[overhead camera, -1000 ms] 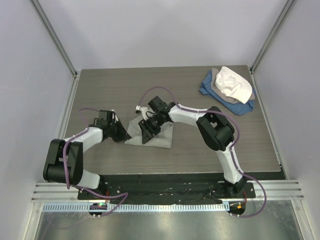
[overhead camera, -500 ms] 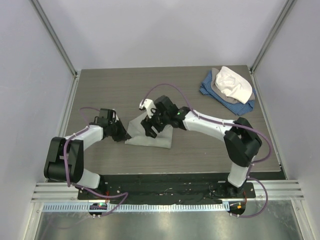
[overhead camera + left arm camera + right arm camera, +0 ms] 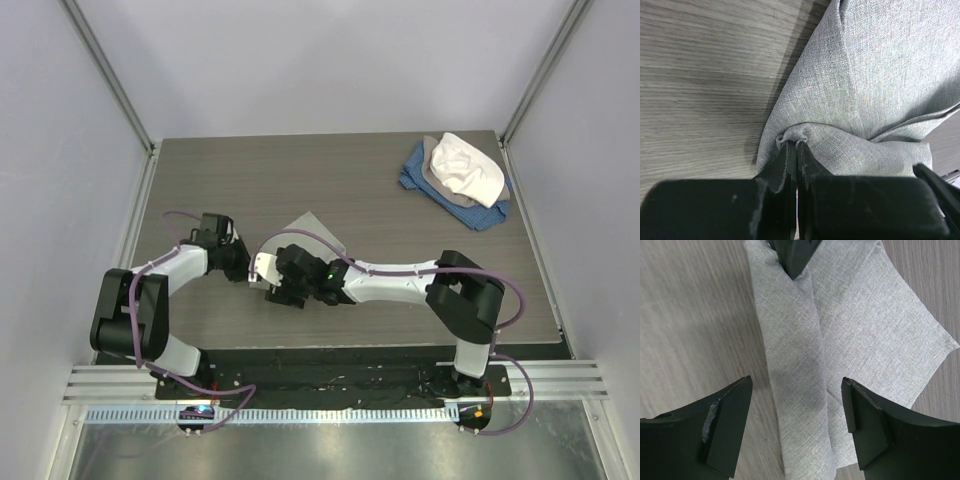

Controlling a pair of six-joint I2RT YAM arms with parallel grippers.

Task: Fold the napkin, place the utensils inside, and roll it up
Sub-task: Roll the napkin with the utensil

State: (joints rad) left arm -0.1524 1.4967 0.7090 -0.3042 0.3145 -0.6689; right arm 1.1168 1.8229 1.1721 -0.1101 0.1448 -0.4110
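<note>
Grey napkin (image 3: 312,232) lying as it was a second ago: far corner now uncovered toward frame centre, near edge hidden beneath the right arm (image 3: 385,283). Turned since then almost on the spot, rising slightly. Right end effector (image 3: 283,290) now low and left of centre, released, jaws wider than before and grasping nothing. Seen from the right wrist: a long fold of napkin (image 3: 790,365) running between the two black fingertips (image 3: 725,410), both well apart from each other; contact with the fabric impossible to tell.

Unchanged on the left: left end effector (image 3: 245,268) still clenched on the napkin's left corner, pinching a small pucker of cloth between shut pads in the left wrist view, with its dark tip at the top edge of the right wrist view.

Open room: bare desk (image 3: 230,180) above and left of the napkin, plus a wide bare stretch to its right. Heap of blue, grey and white cloths (image 3: 460,175) well apart, at the upper right corner of the desk.

Surface: matte grey-brown wood grain. Around it: plain pale walls (image 3: 320,60) on three sides, metal rails (image 3: 135,230) along the side edges, black base plate (image 3: 340,375) along the bottom.
</note>
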